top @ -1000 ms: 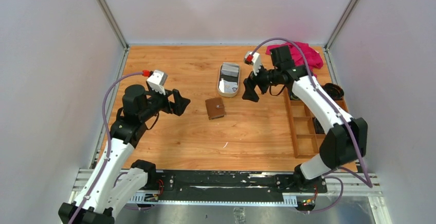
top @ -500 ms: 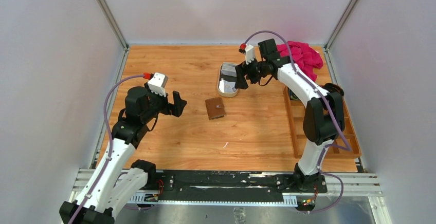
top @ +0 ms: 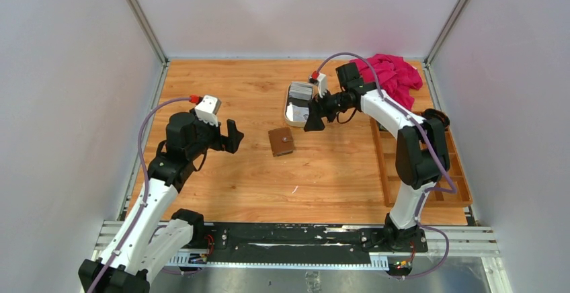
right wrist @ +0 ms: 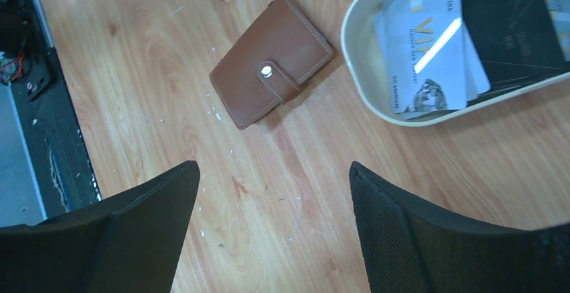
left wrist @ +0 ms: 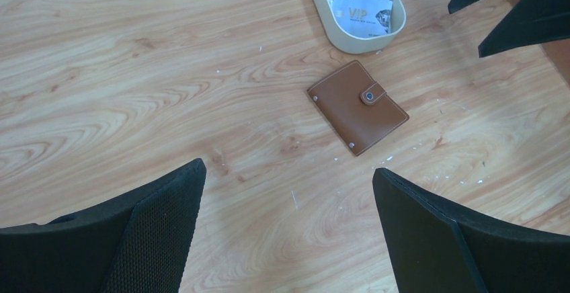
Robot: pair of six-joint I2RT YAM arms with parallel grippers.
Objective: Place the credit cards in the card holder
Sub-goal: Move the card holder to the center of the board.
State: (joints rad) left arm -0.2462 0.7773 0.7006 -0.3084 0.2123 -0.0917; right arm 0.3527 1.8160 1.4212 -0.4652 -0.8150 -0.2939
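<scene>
Two robot arms reach over a wooden table (top: 336, 172), seen from above. On the left, the left fingers (top: 232, 135) hang wide apart and hold nothing. They hover well short of the goods and point toward the middle, probably waiting to steady or open the wallet.

Next, near the table's middle, lies one card holder (left wrist: 358, 107), a brown leather wallet, flat and folded shut with its snap tab fastened. While it is closed no card can go in, so it likely has to be unsnapped first.

Just beyond it, seemingly not touching, sits one cream oval tray (right wrist: 356, 58). It gathers the credit cards (right wrist: 427, 51) in a loose overlapping pile, a handy supply spot. At least three cards show: a pale one printed VIP at the near end, another pale one under it, and a dark one further back. The full count cannot be told because they cover each other. None is in the wallet, so the task seems barely begun.

To the tray's right, the right fingers (top: 312, 117) hang above the table beside the tray's near end. They are spread wide with nothing between them, seemingly lined up to come down on a card or the wallet.

Further right, one wooden compartment box (top: 403, 165) stands along the table's edge. Behind it, at the far corner, lies one crumpled pink cloth (top: 393, 74), both apart from the work
</scene>
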